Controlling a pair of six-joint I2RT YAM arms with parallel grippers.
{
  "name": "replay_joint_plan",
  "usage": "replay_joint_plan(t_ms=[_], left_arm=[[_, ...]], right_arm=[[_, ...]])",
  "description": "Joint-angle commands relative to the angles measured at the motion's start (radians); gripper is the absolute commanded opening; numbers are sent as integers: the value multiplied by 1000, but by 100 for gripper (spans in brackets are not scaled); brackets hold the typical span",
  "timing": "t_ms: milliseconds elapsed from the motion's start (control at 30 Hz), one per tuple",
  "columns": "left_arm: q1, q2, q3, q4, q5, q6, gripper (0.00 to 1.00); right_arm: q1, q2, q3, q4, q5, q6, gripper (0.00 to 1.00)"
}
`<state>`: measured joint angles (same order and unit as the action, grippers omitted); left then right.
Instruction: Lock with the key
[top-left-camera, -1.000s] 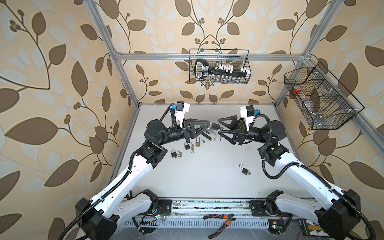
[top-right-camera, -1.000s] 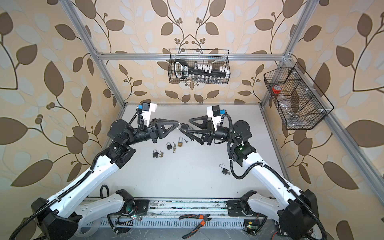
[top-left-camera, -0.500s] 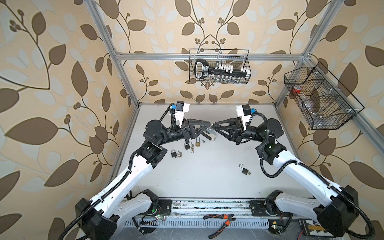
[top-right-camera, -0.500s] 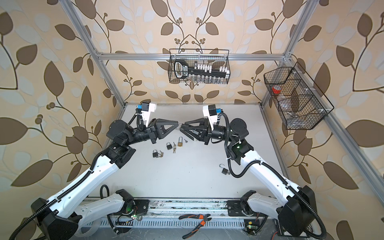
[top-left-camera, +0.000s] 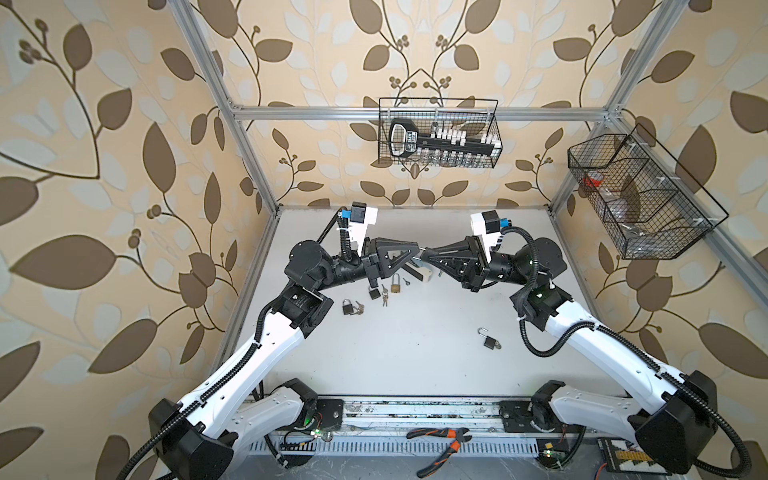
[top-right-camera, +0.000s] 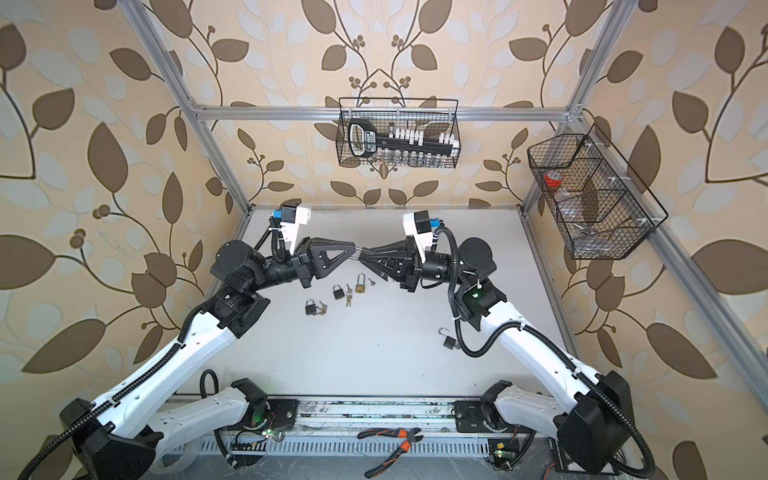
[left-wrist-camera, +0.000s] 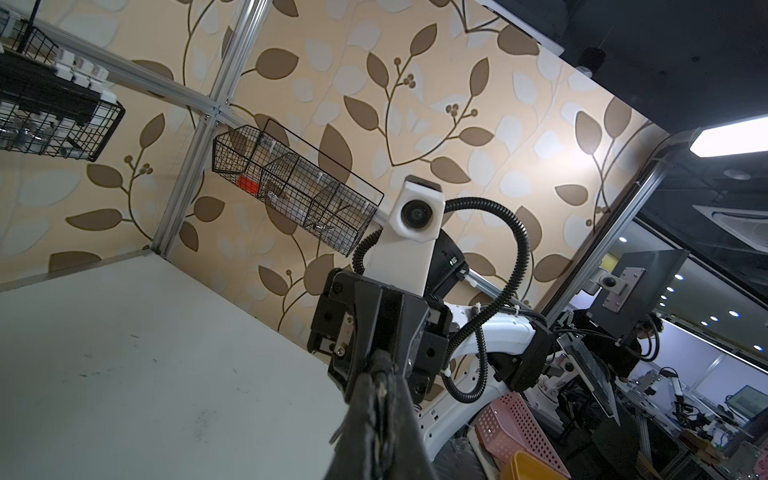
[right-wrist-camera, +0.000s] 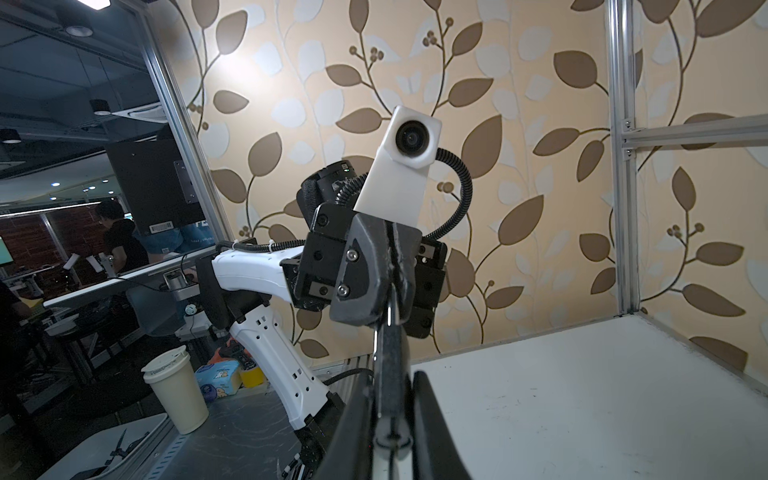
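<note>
A small padlock (right-wrist-camera: 388, 374) hangs in mid-air between my two grippers, which meet tip to tip above the back of the table (top-left-camera: 415, 357). My left gripper (top-left-camera: 417, 249) (top-right-camera: 353, 249) (left-wrist-camera: 380, 374) is shut on the silver shackle end. My right gripper (top-left-camera: 429, 252) (top-right-camera: 364, 252) (right-wrist-camera: 392, 386) has its jaws closed on the dark flat body. In both top views only a short silver bit (top-left-camera: 422, 249) shows between the fingertips. Small keys (top-left-camera: 384, 297) lie on the table beside other padlocks. I cannot tell whether a key sits in the held padlock.
Below the grippers lie two dark padlocks (top-left-camera: 347, 306) (top-left-camera: 374, 293), a brass padlock (top-left-camera: 395, 284) and a loose key (top-left-camera: 406, 281). An open padlock (top-left-camera: 489, 340) lies right of centre. Wire baskets (top-left-camera: 438, 133) (top-left-camera: 640, 199) hang on the walls. Pliers (top-left-camera: 440, 436) rest on the front rail.
My right gripper has moved left up to the left gripper's tip and closed its jaws from wide open onto the padlock. The left arm has stayed still, shut.
</note>
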<state>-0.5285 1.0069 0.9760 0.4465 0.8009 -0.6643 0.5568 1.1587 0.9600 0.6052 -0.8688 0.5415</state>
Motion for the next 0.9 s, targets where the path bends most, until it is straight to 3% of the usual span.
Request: replay_joint_plan(t_ms=[0,267,667,867], left_arm=[[5,-50,24,25,32,95,0],[5,-71,106,-86,113,226,0],[-3,-69,96,-130,105,272,0],[-102,-12,83,-207,100,368,0]], right_arm=[[11,-12,64,-52,-5,96,0],[38,-33,95,-66,-53,211,0],[92,6,112,6,3,247,0],[132,44,155,60,40,263,0]])
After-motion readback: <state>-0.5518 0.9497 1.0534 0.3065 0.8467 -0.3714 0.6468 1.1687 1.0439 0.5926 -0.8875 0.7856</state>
